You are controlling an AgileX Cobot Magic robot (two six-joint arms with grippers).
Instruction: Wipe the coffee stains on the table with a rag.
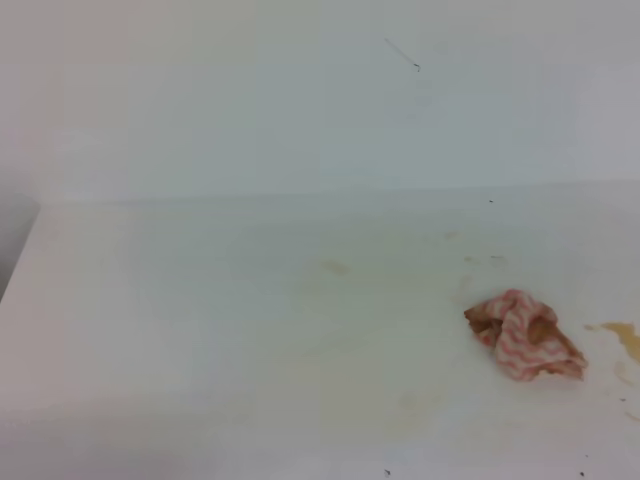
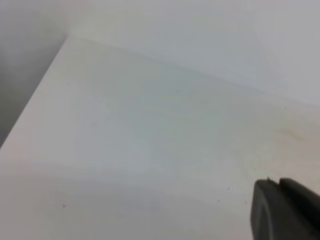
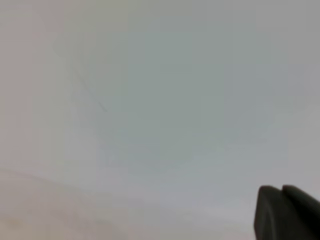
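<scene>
Your table (image 1: pixel 200 330) is a plain white surface set against a pale wall (image 1: pixel 300 90); nothing stands on it between the arms and the work. The rag (image 1: pixel 525 335), a crumpled lump of pink-and-white stripes, lies on the right side of the table with brown staining in its folds. Just to its right, near the table's edge, sits an orange-brown stain (image 1: pixel 625 338). Fainter brownish smudges (image 1: pixel 332 266) show toward the middle and behind the rag.

Neither arm appears in the high view. Your left gripper (image 2: pixel 280 210) shows only as a dark tip low in its wrist view, held above bare table, well clear of the rag; its fingers lie together, holding nothing. Your right gripper (image 3: pixel 282 212) is likewise a dark tip, pointed at blank pale surface, fingers closed and empty.
</scene>
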